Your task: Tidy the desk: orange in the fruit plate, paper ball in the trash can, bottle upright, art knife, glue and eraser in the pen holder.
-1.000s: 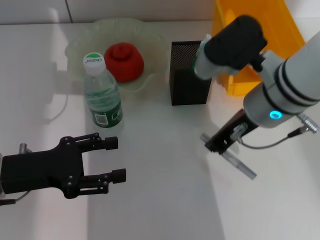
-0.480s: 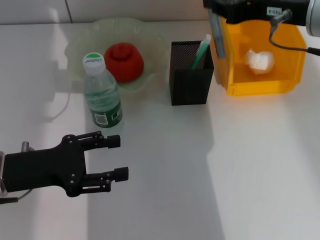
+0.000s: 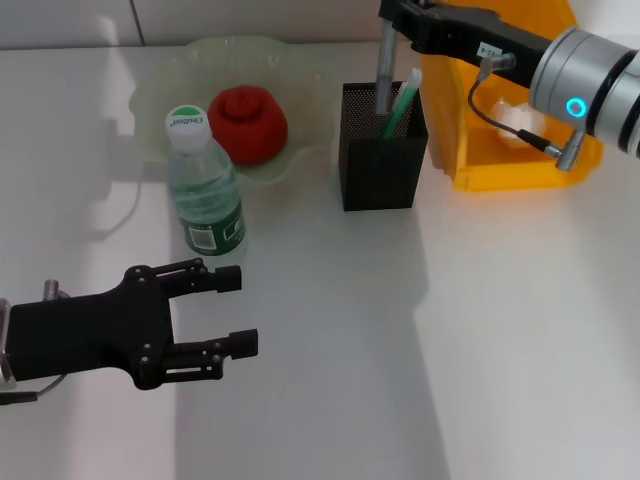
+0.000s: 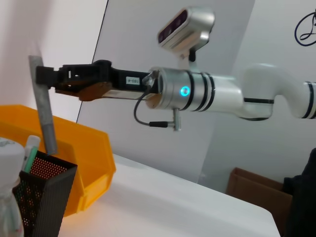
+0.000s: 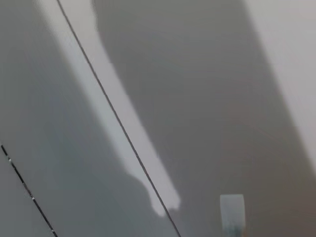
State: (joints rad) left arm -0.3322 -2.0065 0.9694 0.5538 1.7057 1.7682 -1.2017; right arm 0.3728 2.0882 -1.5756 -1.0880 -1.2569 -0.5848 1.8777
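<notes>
The grey art knife (image 3: pixel 384 60) is held upright by the closed right gripper (image 3: pixel 392 18) with its lower end just above the pen holder (image 3: pixel 378 160), so release is judged next, while the left gripper (image 3: pixel 232 313), fingers spread, is parked well apart from the pen holder.

black metal mesh pen holder (image 3: pixel 378 150), translucent glossy plastic trash can (image 3: pixel 505 160), clear plastic bottle (image 3: pixel 205 190), smooth matt table (image 3: pixel 400 350).

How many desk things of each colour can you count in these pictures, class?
Red round orange: 1
Pale green ruffled plate: 1
Clear green-labelled bottle: 1
Black mesh pen holder: 1
Yellow-orange plastic bin: 1
White paper ball: 1
Grey stick: 1
Green-white stick: 1
Total: 8
</notes>
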